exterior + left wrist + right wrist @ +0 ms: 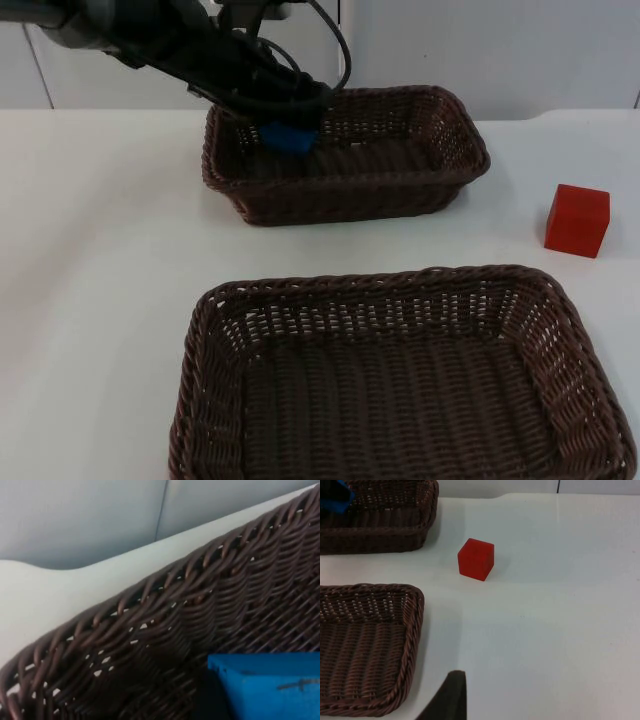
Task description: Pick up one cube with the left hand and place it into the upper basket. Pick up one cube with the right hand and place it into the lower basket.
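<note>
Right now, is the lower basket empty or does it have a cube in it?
Empty: the lower basket shows bare wicker, and the red cube sits on the table beside it.

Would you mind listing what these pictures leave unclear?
- Left gripper: top view, the arm hides whether its fingers grip the blue cube in the upper basket.
- Blue cube: left wrist view, cut off at the edge.
- Lower basket: top view, near rim cut off.
</note>
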You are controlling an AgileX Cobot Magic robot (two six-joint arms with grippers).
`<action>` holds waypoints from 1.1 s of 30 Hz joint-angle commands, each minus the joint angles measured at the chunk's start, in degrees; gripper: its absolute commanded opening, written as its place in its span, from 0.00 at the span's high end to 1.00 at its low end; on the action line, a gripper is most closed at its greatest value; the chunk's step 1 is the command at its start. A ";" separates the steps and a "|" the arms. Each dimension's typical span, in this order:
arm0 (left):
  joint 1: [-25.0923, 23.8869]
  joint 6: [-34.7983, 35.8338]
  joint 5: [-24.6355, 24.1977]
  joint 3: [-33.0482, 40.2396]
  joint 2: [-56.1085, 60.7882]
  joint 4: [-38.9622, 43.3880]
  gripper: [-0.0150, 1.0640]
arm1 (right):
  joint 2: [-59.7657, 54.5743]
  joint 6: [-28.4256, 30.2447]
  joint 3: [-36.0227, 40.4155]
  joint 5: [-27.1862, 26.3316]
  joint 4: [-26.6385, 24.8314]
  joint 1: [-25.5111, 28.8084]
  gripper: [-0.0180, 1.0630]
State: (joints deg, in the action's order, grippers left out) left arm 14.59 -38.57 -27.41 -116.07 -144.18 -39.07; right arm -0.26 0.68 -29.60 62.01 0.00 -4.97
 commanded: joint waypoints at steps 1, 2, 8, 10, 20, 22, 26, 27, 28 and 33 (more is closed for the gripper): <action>0.41 -0.18 0.69 -0.33 0.21 -0.97 0.99 | 0.26 0.37 0.01 -0.20 0.00 -0.25 0.01; 0.41 -0.18 0.69 -0.33 0.21 -0.97 0.99 | 0.26 0.37 0.01 -0.20 0.00 -0.25 0.01; 0.41 -0.60 0.81 -0.33 -0.43 -0.97 0.99 | 0.26 0.37 0.01 -0.20 0.00 -0.25 0.01; 0.65 -0.60 0.81 -0.33 -1.12 -0.97 0.99 | 0.26 0.37 0.01 -0.20 0.00 -0.25 0.01; 0.79 -0.60 0.93 -0.33 -1.68 -0.87 0.99 | 0.26 0.37 0.01 -0.20 0.00 -0.25 0.01; 0.79 -0.60 0.66 -0.33 -1.68 -0.87 0.99 | 0.26 0.37 0.01 -0.20 0.00 -0.25 0.01; 0.79 -0.60 0.10 -0.33 -1.68 -0.87 0.89 | 0.26 0.37 0.01 -0.20 0.00 -0.25 0.01; 0.79 -0.60 0.10 -0.33 -1.68 -0.76 0.84 | 0.26 0.37 0.01 -0.20 0.00 -0.25 0.01; 0.79 -0.60 0.10 -0.33 -1.68 -0.76 0.76 | 0.26 0.37 0.01 -0.20 0.00 -0.25 0.01; 0.79 -0.60 -0.33 -0.33 -1.68 -0.87 0.40 | 0.26 0.37 0.01 -0.20 0.00 -0.25 0.01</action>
State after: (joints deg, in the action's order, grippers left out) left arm 15.14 -39.13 -27.63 -116.07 -146.20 -39.07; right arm -0.26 0.79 -29.60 62.01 0.00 -4.97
